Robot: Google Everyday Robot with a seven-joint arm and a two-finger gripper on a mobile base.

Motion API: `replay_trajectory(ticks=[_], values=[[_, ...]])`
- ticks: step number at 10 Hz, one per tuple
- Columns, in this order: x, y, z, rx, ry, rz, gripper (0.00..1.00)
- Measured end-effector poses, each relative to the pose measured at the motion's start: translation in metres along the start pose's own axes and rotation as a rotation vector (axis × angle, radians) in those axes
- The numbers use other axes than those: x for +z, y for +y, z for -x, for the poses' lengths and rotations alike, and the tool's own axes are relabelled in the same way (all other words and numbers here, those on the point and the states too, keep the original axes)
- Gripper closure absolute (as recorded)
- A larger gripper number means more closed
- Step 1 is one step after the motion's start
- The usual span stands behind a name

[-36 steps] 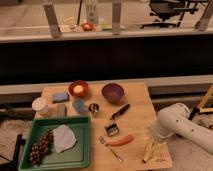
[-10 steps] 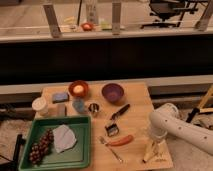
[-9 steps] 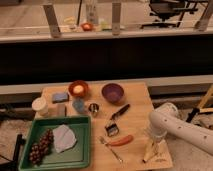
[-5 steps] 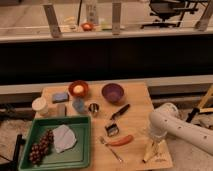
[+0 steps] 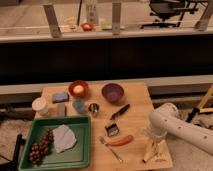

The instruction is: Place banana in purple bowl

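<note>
The banana (image 5: 148, 154), pale yellow with splayed strips, lies near the table's front right corner. My gripper (image 5: 154, 142) points down right over it, at the end of the white arm (image 5: 176, 126) that reaches in from the right; whether it touches the banana I cannot tell. The dark purple bowl (image 5: 112, 92) stands empty at the back middle of the table, well away from the gripper.
An orange-red bowl (image 5: 78, 88) holding a pale ball stands left of the purple bowl. An orange-red stick (image 5: 121, 141), a fork (image 5: 112, 150) and a black-handled tool (image 5: 120, 111) lie between banana and bowl. A green tray (image 5: 82, 150) holds grapes (image 5: 40, 148). Cups (image 5: 78, 105) stand at the left.
Since 3.6 s ago the arm has turned a little and moved down over the banana. Over the last second nothing visibly moves.
</note>
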Motion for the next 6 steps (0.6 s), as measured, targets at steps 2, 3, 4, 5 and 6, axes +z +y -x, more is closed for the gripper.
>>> replay_trajectory(ticks=[2,3,4,5,6], values=[[-0.001,0.003,0.001,0.002,-0.001,-0.004,0.20],[-0.004,0.005,0.002,0.004,0.000,-0.013,0.20],[-0.006,0.008,0.003,0.007,0.002,-0.021,0.20],[-0.008,0.010,0.004,0.010,0.004,-0.028,0.20],[-0.009,0.011,0.005,0.011,0.005,-0.035,0.20]])
